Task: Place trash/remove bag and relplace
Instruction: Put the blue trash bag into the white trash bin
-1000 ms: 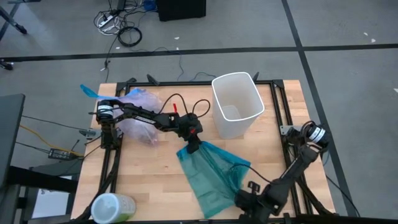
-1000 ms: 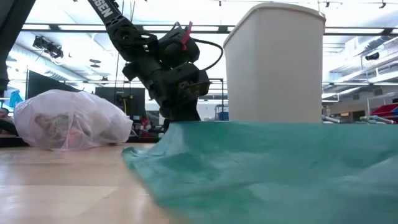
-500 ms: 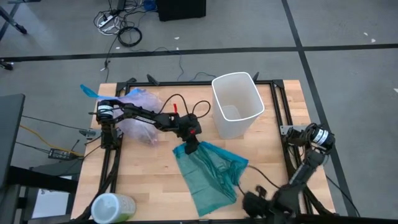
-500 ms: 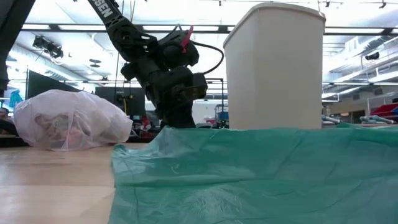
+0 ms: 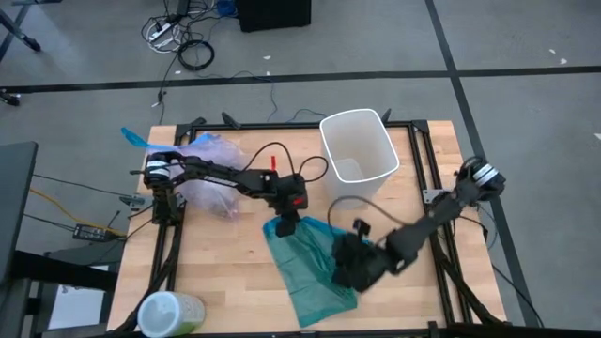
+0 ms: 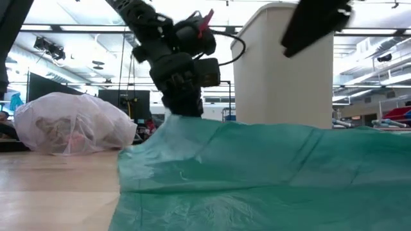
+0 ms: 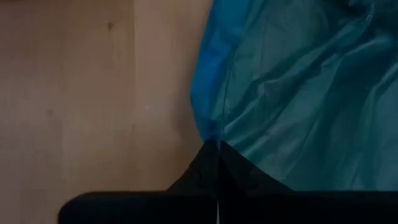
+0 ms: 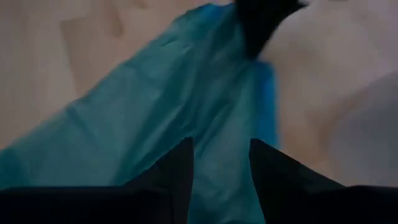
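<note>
- The left arm reached from its base at the table's left edge, low across the wood toward the middle, elbow bent, its wrist pointing down.
- The left gripper [image 5: 285,223] was clamped tight on a corner of the teal-green plastic bag [image 5: 315,263]; in the left wrist view its fingertips [image 7: 217,163] met with the film pinched between them, and the low view showed that corner lifted off the table.
- The right arm stretched from its base at the table's right edge diagonally across toward the middle, forearm low over the wood.
- The right gripper [image 5: 349,268] hovered over the teal-green bag's right side, fingers [image 8: 180,163] partly spread with a clear gap between them and nothing held.
- The pale pink-lavender bin liner [image 5: 212,176] lay bunched at the table's left rear, under the left arm's upper links, with crumpled trash [image 6: 61,131] showing through its film.
- A white waste bin [image 5: 358,158] stood upright at the table's rear, no liner in it.
- A whitish tub stood at the front left corner of the wooden table [image 5: 225,268].
</note>
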### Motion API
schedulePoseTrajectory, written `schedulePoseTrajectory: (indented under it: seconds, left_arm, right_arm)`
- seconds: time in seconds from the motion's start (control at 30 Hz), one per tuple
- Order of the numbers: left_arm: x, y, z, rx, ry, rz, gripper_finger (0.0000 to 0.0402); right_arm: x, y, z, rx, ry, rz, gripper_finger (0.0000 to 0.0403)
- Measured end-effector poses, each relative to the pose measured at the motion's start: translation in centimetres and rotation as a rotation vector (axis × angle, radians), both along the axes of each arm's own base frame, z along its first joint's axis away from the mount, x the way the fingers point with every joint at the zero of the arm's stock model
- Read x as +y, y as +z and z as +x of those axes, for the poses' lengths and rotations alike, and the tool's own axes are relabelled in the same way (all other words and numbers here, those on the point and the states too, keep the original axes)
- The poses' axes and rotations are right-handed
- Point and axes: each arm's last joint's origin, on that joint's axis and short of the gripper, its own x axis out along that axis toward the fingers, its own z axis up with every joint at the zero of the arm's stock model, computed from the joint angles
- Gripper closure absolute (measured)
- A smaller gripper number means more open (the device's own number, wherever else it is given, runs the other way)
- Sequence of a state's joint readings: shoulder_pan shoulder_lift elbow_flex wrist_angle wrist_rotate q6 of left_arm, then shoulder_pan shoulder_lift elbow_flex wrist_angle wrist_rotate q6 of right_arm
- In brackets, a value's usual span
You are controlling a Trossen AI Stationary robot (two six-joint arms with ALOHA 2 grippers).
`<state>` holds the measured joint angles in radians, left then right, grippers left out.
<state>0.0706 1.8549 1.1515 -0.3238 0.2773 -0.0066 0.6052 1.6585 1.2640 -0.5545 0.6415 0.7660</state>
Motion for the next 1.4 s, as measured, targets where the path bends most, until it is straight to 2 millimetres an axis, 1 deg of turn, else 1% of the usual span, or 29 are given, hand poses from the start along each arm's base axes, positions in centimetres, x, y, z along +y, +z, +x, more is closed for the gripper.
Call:
schedulePoseTrajectory:
  seconds: [0.13, 0.27, 0.37, 0.5, 0.7, 0.8, 1.0, 1.2, 1.4]
  left_arm:
    - [-0.6, 2.0, 0.5, 0.049, -0.077, 0.118, 0.0399]
    - [-1.1, 4.5, 1.1, 0.075, -0.146, 0.223, 0.0399]
    - [-1.7, 6.8, 1.5, 0.077, -0.188, 0.328, 0.0399]
    - [-2.5, 9.6, 1.8, 0.082, -0.240, 0.462, 0.0399]
    - [-3.6, 12.7, 1.5, 0.107, -0.331, 0.624, 0.0399]
    - [-4.3, 13.6, 1.2, 0.129, -0.376, 0.713, 0.0399]
    - [-6.4, 14.6, 0.8, 0.149, -0.510, 0.910, 0.0399]
    - [-8.6, 15.0, 0.4, 0.174, -0.612, 1.127, 0.0400]
    - [-10.1, 15.3, 0.0, 0.205, -0.605, 1.317, 0.0400]
  right_arm:
    - [-3.3, 1.5, 0.2, 0.034, -0.020, -0.075, 0.0261]
    - [-5.0, 2.1, 0.1, 0.078, -0.020, -0.116, 0.0262]
    - [-5.5, 2.0, 0.0, 0.109, -0.015, -0.133, 0.0261]
    - [-5.6, 1.8, -0.3, 0.147, -0.020, -0.131, 0.0264]
    - [-4.6, 1.4, -1.7, 0.200, -0.045, -0.112, 0.0274]
    - [-3.7, 1.2, -2.6, 0.208, -0.071, -0.110, 0.0278]
    - [-2.5, 1.3, -4.1, 0.133, -0.172, -0.152, 0.0279]
    - [-2.4, 1.5, -4.2, 0.052, -0.221, -0.203, 0.0278]
    - [-2.7, 1.8, -3.6, -0.033, -0.274, -0.230, 0.0278]
